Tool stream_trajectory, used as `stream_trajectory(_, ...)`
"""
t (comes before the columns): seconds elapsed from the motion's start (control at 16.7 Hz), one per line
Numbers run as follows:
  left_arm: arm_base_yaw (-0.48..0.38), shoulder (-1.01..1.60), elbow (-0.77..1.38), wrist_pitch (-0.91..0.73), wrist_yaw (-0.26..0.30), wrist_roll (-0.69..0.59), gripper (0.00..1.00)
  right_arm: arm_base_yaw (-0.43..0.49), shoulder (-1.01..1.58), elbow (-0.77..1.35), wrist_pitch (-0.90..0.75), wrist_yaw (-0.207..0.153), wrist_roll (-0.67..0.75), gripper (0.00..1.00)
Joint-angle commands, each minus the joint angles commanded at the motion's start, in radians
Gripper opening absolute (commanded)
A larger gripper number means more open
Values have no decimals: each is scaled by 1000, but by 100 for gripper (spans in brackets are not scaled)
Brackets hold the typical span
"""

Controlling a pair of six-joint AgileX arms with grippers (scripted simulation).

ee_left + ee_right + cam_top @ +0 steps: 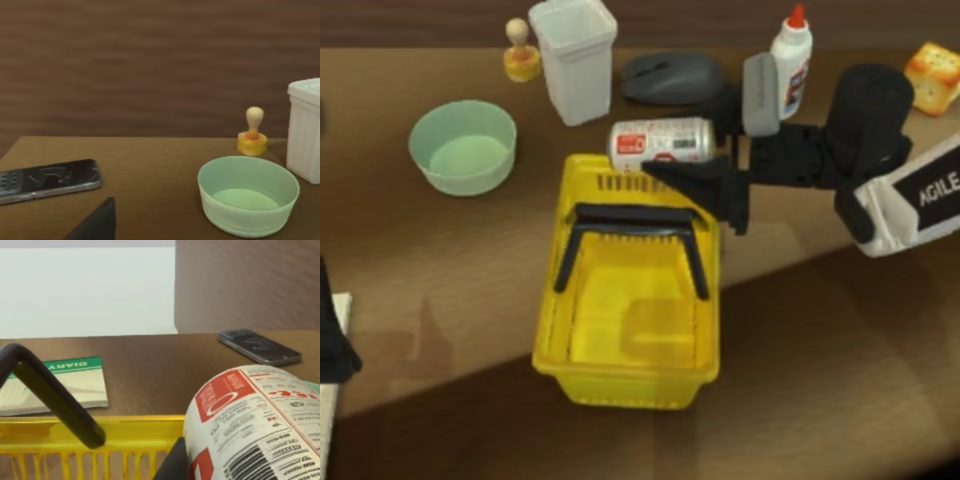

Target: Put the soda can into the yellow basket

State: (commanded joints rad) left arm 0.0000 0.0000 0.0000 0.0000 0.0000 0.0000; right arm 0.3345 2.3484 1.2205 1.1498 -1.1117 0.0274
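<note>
The soda can [660, 142] lies on its side in the air, white with red label markings, just over the far rim of the yellow basket [620, 375]. My right gripper [682, 150] is shut on the soda can, coming in from the right. In the right wrist view the soda can [255, 425] fills the near corner beside one dark finger [175, 465], above the yellow basket's rim [100, 427] and a black handle [50, 395]. The basket's black handles [630, 225] are raised above its opening. My left gripper [332, 350] is parked at the table's left edge, open.
A pale-green bowl [463, 146] sits left of the basket. Along the back stand a wooden stamp [521, 52], a tall white square cup [574, 55], a grey mouse [672, 78], a glue bottle [792, 50] and a piece of bread [932, 75]. A phone [47, 180] lies at far left.
</note>
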Motion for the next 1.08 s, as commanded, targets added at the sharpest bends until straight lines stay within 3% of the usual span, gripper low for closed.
stream_trajectory(0.72,0,0,0,0,0,0,100,0,0,0,0,0,0,98)
stream_trajectory(1.08,0,0,0,0,0,0,100,0,0,0,0,0,0,100)
